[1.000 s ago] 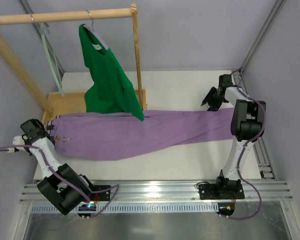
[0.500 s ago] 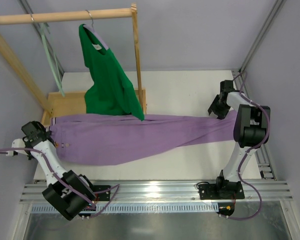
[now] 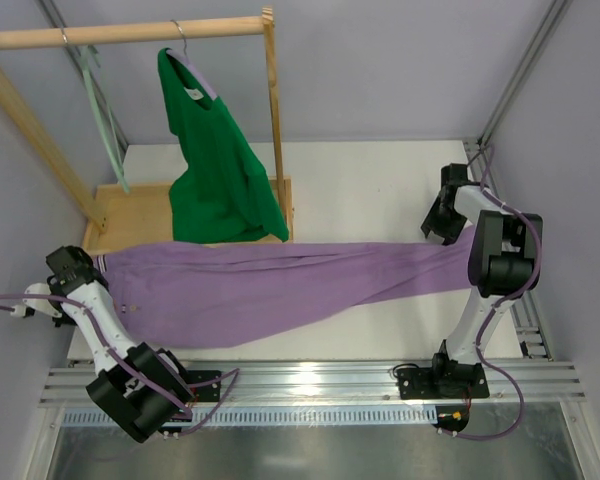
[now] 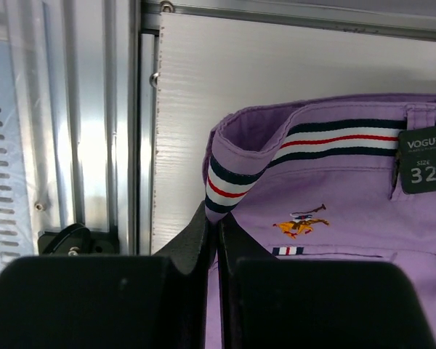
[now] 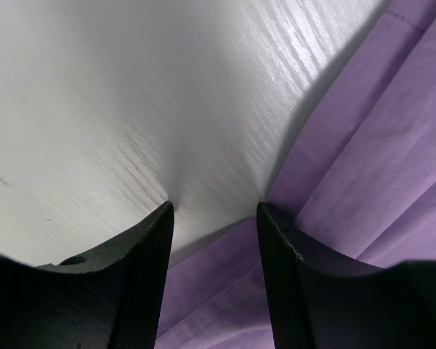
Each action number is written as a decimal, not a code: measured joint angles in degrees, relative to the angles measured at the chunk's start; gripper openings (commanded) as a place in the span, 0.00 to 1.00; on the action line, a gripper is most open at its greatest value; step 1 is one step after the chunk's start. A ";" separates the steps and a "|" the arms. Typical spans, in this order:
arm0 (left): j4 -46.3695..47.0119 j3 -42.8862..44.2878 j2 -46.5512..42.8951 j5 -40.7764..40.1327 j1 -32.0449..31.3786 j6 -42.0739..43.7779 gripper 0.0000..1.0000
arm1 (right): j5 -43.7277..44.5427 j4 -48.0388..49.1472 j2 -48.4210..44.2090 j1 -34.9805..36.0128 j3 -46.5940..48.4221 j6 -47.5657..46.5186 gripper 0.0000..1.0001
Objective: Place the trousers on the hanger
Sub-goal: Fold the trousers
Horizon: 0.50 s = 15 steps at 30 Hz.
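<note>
Lilac trousers [image 3: 280, 285] lie stretched left to right across the white table [image 3: 360, 190], waistband at the left, leg ends at the right. Left gripper [image 4: 216, 222] is clamped tight on the striped waistband corner, arm reaching low to the table's left edge. Right gripper [image 5: 214, 211] has jaws apart with nothing pinched, fingertips down at the leg's far edge, arm folded at the right side. Mint hanger [image 3: 105, 120] hangs on the wooden rail [image 3: 130, 35], far left.

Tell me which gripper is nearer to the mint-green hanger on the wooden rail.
Left. The left gripper clamps the waistband of the trousers on the left side, just in front of the hanger. The right gripper, open, is over the leg ends at the far right.
</note>
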 measured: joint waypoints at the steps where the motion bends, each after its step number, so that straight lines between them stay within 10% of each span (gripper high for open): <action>1: -0.35 0.00 -0.07 -0.42 0.00 0.00 0.00 | 0.28 -0.02 -0.35 0.00 -0.44 0.00 0.53; 10: -1.95 0.13 0.74 -3.13 0.07 -0.02 0.00 | 3.72 -2.21 -2.93 -0.92 -3.56 -0.02 0.53; 15: -2.25 3.28 5.81 -2.47 0.07 0.07 0.30 | 4.81 -4.24 -2.91 -1.33 -2.82 -0.11 0.53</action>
